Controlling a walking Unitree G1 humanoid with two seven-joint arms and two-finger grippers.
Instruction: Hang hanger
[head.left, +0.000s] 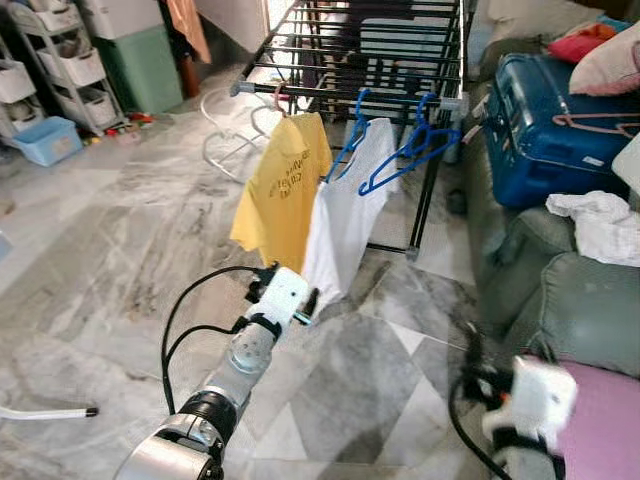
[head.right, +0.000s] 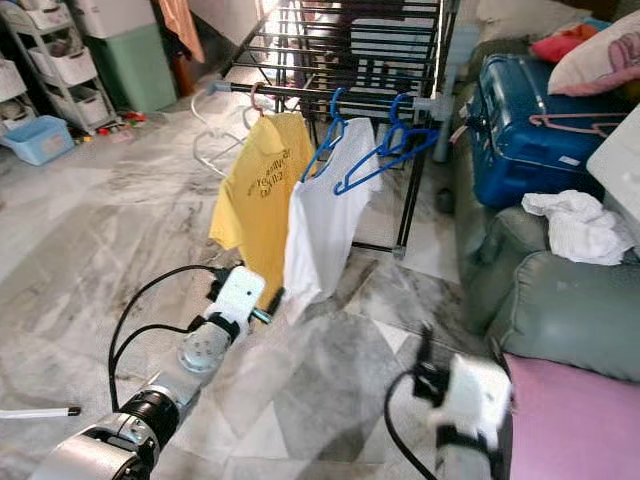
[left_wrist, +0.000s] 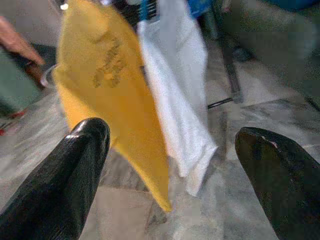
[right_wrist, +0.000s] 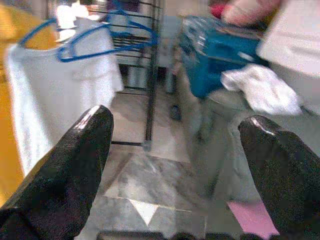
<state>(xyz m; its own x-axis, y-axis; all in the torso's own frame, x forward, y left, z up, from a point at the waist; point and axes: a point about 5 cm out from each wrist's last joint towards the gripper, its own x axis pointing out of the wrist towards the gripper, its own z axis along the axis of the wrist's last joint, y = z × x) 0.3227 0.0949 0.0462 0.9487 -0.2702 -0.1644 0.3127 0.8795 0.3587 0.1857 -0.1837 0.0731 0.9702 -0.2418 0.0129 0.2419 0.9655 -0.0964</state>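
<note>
Yellow shirt (head.left: 278, 190), white shirt (head.left: 347, 215) & empty blue hanger (head.left: 412, 148) are hung at drying rack (head.left: 345, 92) front rail; both grippers, left (left_wrist: 170, 165) & right (right_wrist: 175, 160), are held wide open, empty.

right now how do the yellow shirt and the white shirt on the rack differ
The yellow shirt has dark print on its front and hangs on a pink hanger; the white shirt is plain and hangs on a blue hanger. The yellow shirt is on the robot's left, the white shirt beside it on the right, reaching about as low. Both hang from the same rack rail.
</note>
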